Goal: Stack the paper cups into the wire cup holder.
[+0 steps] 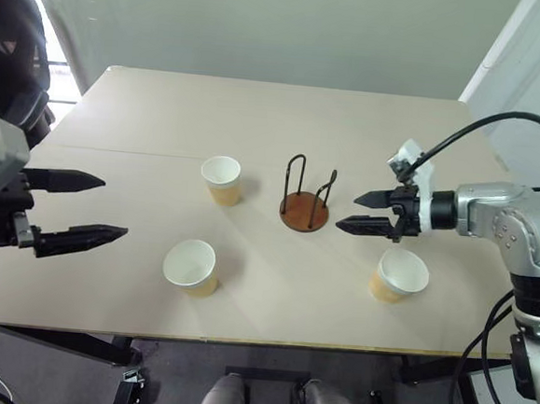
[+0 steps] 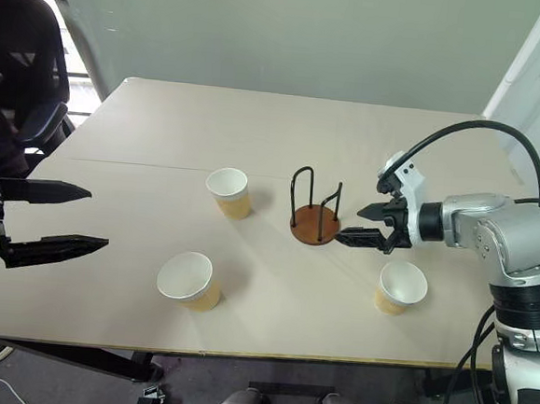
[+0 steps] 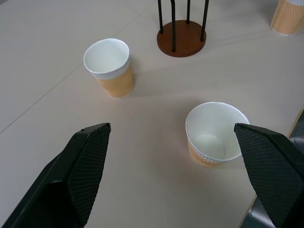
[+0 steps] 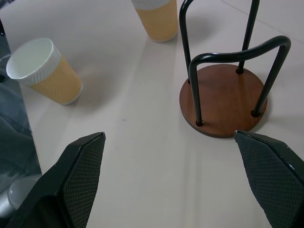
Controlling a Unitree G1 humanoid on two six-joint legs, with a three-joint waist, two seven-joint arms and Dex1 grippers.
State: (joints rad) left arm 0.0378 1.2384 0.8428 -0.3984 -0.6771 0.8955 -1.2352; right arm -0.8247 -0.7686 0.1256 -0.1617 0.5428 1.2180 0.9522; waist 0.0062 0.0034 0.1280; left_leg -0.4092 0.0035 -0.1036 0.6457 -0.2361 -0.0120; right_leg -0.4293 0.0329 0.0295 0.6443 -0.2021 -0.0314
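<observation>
We start with the table [image 1: 133,275], pale and mostly bare, with wide free room toward its far edge and far corners. The wire cup holder [image 1: 305,203] stands upright near the middle, empty, its two black loops rising from the brown disc. The three paper cups all stand upright, mouths up, well apart from one another: one [image 1: 221,179] just left of the holder, one [image 1: 191,267] near the front edge left of centre, one [image 1: 399,275] near the front edge toward the right side.

Our right gripper [image 1: 370,213] hovers just right of the holder, fingers spread and holding nothing, pointing toward it; the right-hand cup sits just below and nearer the front edge, so we judge this arm the closer one for that cup. Our left gripper [image 1: 80,210] hangs over the left edge, fingers also wide apart and empty, with the front-left cup the nearest to it, lying to its right.
</observation>
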